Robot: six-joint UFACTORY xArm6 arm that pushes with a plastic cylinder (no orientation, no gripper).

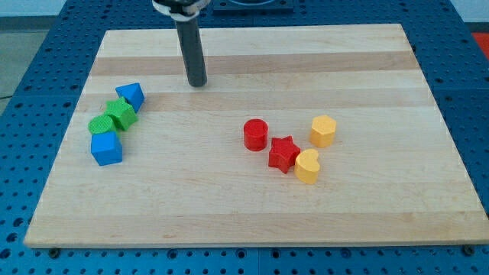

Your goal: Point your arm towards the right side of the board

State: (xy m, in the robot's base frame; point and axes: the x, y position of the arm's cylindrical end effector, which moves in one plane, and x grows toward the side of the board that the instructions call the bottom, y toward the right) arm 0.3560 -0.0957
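My tip (199,83) rests on the wooden board (252,206) near the view's top, left of centre. It touches no block. To its lower left lies a cluster: a blue triangular block (131,95), a green star-like block (121,114), a green round block (100,124) and a blue cube (106,148). To its lower right lies a second cluster: a red cylinder (255,134), a red star (283,153), a yellow hexagon (323,131) and a yellow heart (307,166).
The board lies on a blue perforated table (23,153). The rod rises to the arm's head (180,6) at the view's top edge.
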